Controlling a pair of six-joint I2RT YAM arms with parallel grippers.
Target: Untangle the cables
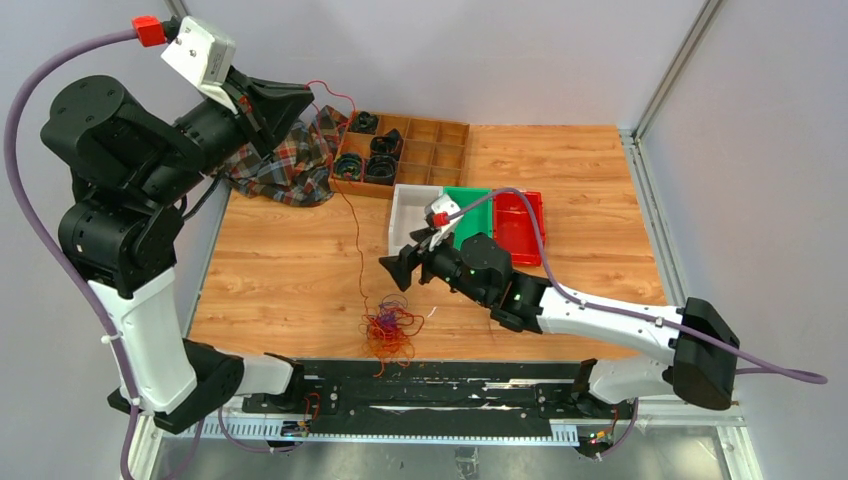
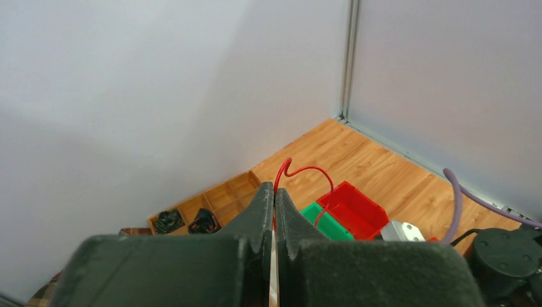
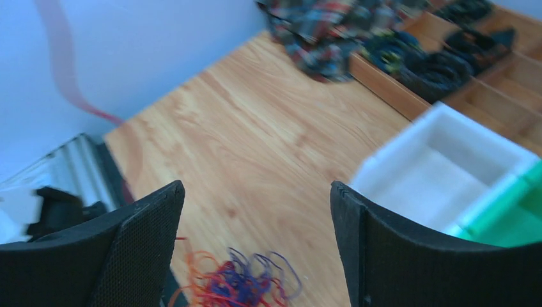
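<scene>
- My left gripper [image 1: 305, 98] sat high in the upper left of the top view. Its jaws were pressed together on the red cable [image 2: 310, 167], which looped above the fingertips and ran down the frame to the pile.
- The tangled cables [image 1: 390, 328] lay at lower centre, just beside the near edge of the table [image 1: 280, 270].
- My right gripper [image 1: 395, 265] hung with jaws spread wide and holding nothing, above and right of the tangle. The white bin [image 1: 405, 215] was just behind it.
- Bare wood showed left of the red cable, between the tangle and the plaid cloth [image 1: 290, 165].
- The green bin [image 1: 470, 205], red bin [image 1: 520, 225] and wooden organiser tray [image 1: 440, 150] crowded the upper centre.
</scene>
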